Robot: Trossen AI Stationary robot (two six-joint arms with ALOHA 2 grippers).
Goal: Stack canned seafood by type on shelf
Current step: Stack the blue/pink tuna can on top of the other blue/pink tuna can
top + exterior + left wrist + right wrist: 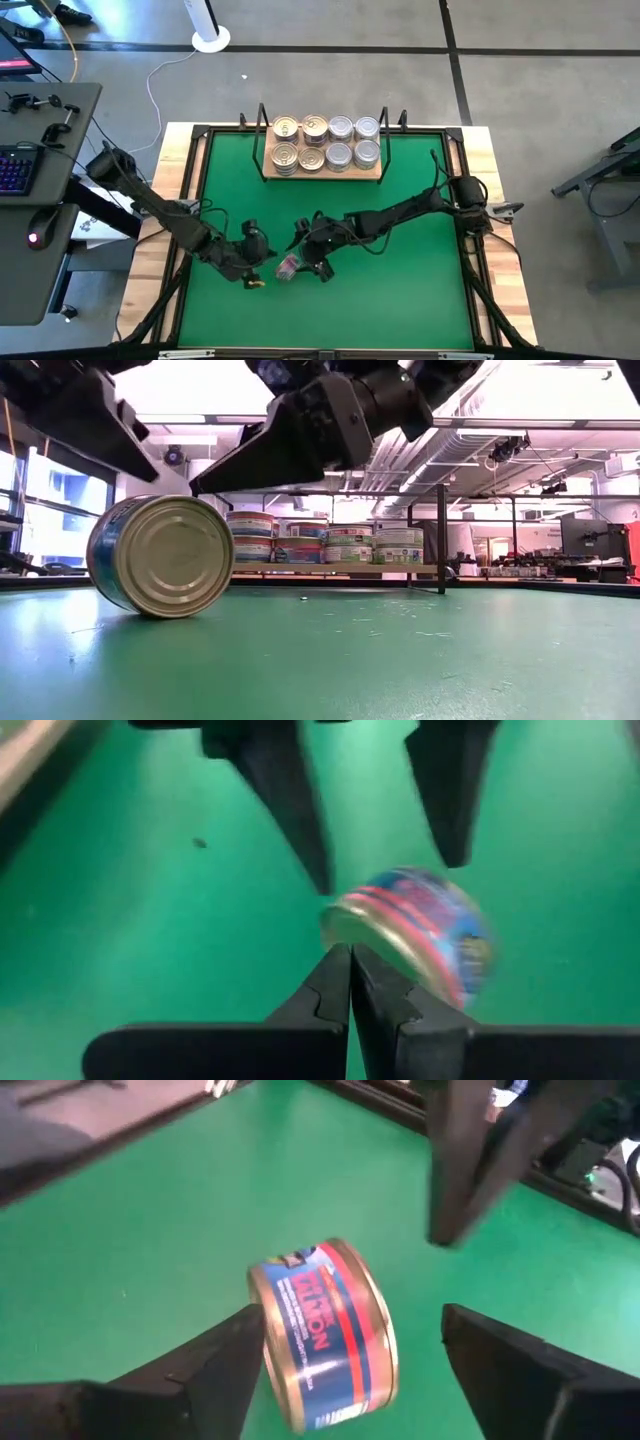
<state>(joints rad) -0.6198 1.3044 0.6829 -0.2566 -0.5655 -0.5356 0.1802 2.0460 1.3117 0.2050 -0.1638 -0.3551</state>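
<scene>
Meanwhile a gold-lidded can (160, 555) stands on edge on the green mat (400, 290), well in front of the shelf (322, 172); right gripper (345, 1355) spread around it, not gripping; left gripper (350, 982) pressed together just beside.

Both arms were finished in matte black throughout, built from slender tubular links joined by bulkier cylindrical joint housings. Thin black cables ran along the outside of each arm in loose loops, most visibly near the right arm's base. Each arm ended in a boxy black wrist block carrying a two-finger claw. The left claw (350, 982) had angular black fingers that tapered to narrow, wedge-shaped tips with a stepped notch on their inner faces. The right claw (350, 1350) had broad, flat, blade-like black fingers with plain matte surfaces and bevelled edges. No markings were legible.
</scene>
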